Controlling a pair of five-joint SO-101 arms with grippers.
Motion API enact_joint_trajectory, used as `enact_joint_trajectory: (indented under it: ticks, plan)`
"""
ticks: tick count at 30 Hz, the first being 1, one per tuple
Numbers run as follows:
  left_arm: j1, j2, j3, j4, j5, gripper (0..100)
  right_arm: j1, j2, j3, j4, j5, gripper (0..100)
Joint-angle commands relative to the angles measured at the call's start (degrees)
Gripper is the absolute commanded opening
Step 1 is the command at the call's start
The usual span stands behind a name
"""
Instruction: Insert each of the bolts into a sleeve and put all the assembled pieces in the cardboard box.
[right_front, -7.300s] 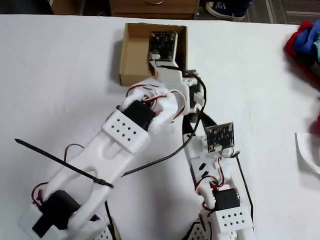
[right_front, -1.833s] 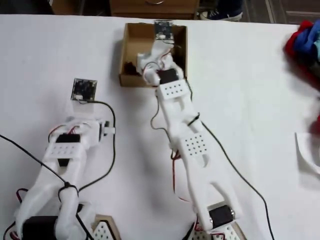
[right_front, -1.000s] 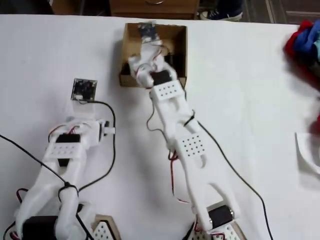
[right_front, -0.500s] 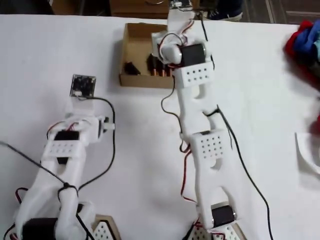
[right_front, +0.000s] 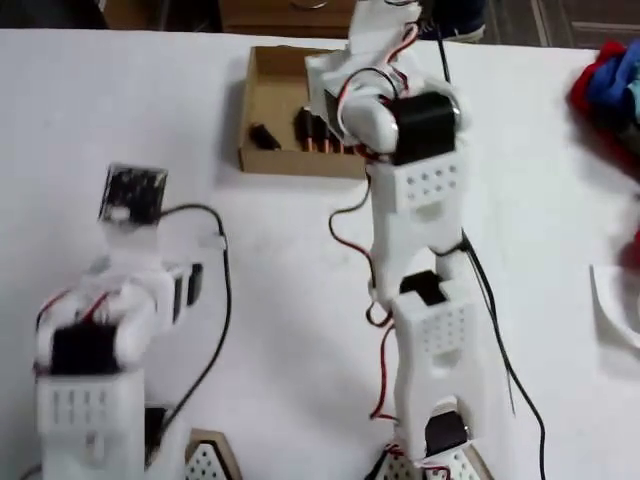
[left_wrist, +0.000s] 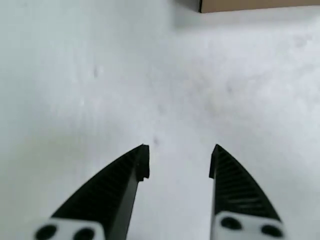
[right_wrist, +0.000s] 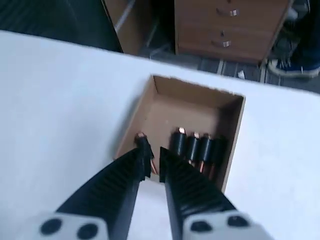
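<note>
The cardboard box (right_front: 268, 75) sits at the table's far middle. Against its near wall lie several black sleeves with copper-tipped bolts in them (right_front: 322, 134), side by side, and one more assembled piece (right_front: 263, 136) lies apart from them. The right wrist view looks down on the box (right_wrist: 165, 107), the row of pieces (right_wrist: 195, 147) and the lone piece (right_wrist: 141, 137). My right gripper (right_wrist: 154, 156) hangs high above the box's near wall, its fingers almost together with nothing between them. My left gripper (left_wrist: 179, 161) is open and empty over bare table, with a box corner (left_wrist: 250, 5) ahead of it.
My right arm (right_front: 420, 180) stands tall beside the box, and my left arm (right_front: 100, 330) is folded back at the near left. Red and blue cloth (right_front: 610, 75) and a white object (right_front: 615, 310) lie at the right edge. Wooden drawers (right_wrist: 230, 25) stand beyond the table.
My right arm has lifted up and back out of the box, leaving the pieces inside. My left arm has drawn back toward its base.
</note>
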Motion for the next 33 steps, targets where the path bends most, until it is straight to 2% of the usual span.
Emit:
enact_joint_trajectory:
  ticks: [1,8,15,18,22,25,26,29,33]
  plan:
    - [-0.35,-12.04,4.35,4.13,-0.35,21,-0.22,-9.71,0.62,1.45,0.00,2.2]
    - [-0.35,-36.75,23.69,7.30,-0.35,21,0.04,-30.81,21.45,1.45,0.00,2.2]
    - [-0.18,-34.81,25.36,5.01,-0.35,21,3.12,-58.86,65.67,1.19,0.26,2.3]
    - [-0.26,-34.81,30.90,3.08,-0.09,21,6.02,-70.02,85.63,1.01,0.35,2.4]
    - [-0.26,-34.90,39.69,-8.97,-0.44,21,10.86,-82.95,106.02,-1.54,0.35,2.4]
    - [0.00,-34.90,47.25,-18.46,-0.35,21,16.92,-92.00,118.42,-7.25,0.35,2.4]
    - [-0.18,-34.37,47.34,-19.43,-0.26,21,19.03,-95.08,122.37,-9.98,0.35,2.4]
    - [0.00,-34.55,47.25,-17.32,-0.09,21,24.92,-104.48,135.47,-17.71,0.35,2.4]
    - [1.67,-34.46,47.25,-9.85,-0.26,21,29.76,-118.29,156.13,-25.80,0.44,2.4]
